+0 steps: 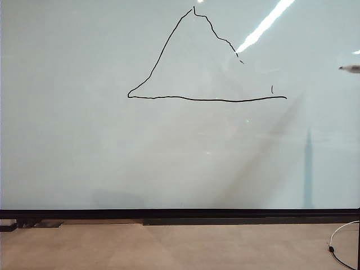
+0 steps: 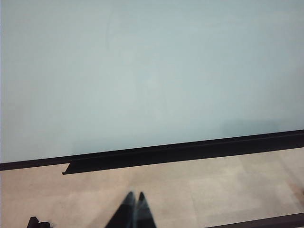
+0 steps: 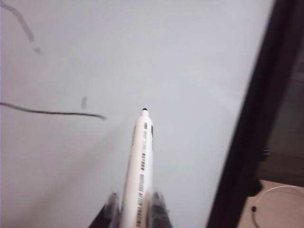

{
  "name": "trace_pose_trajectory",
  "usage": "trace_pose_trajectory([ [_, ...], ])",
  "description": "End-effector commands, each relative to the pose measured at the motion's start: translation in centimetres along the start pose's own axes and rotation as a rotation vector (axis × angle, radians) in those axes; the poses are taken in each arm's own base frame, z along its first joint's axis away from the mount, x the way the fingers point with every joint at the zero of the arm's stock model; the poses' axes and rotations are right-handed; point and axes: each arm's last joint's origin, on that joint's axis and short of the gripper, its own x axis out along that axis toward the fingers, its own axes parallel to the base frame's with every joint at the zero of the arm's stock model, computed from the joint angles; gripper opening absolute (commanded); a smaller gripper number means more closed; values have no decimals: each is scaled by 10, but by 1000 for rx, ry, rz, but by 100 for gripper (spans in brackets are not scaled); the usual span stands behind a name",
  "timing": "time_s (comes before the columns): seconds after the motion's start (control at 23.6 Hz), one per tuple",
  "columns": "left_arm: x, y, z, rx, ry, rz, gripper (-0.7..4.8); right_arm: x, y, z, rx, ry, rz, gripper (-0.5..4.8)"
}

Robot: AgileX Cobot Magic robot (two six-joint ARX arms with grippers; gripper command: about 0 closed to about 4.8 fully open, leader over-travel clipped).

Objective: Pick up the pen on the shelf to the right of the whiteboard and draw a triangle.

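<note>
The whiteboard point(image 1: 84, 146) fills the exterior view, pale and glossy, with a black strip along its lower edge. On it is the triangle point(image 1: 185, 56), a thin black outline with a long flat base and a peak; its right side breaks off partway down. My right gripper point(image 3: 136, 195) is shut on the pen point(image 3: 141, 161), a white barrel with a dark tip pointing at the board, clear of the surface and to the right of the base line's end point(image 3: 97, 116). The pen's tip point(image 1: 350, 68) shows blurred at the exterior view's right edge. My left gripper point(image 2: 135, 194) is shut, low over the floor.
The board's dark right frame point(image 3: 247, 123) runs beside the pen. A white cable point(image 1: 337, 247) loops on the beige floor at the lower right. A black ledge point(image 2: 180, 154) runs under the board. A short stray mark point(image 1: 272, 89) sits above the base line's right end.
</note>
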Motion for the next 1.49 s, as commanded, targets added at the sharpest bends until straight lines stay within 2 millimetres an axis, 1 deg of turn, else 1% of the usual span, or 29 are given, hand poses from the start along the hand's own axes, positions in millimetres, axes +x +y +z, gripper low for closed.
trace_pose_trajectory([
  [0.04,0,0,2,2,-10,0,-5,-3,-3,3,17,-19,3,-3],
  [0.55,0,0,2,2,-10,0,-5,-4,-2,2,43,-9,-1,-3],
  [0.64,0,0,2,2,-10,0,-5,-4,-2,0,52,20,-1,-3],
  [0.72,0,0,2,2,-10,0,-5,-9,0,-1,69,99,0,-3],
  [0.81,0,0,2,2,-10,0,-5,-15,1,2,53,130,3,-3],
  [0.93,0,0,2,2,-10,0,-5,-21,3,10,39,117,1,-3],
  [1.06,0,0,2,2,-10,0,-5,-25,5,13,38,116,-4,-4],
  [1.49,0,0,2,2,-10,0,-5,-32,22,15,-4,162,-3,-4],
])
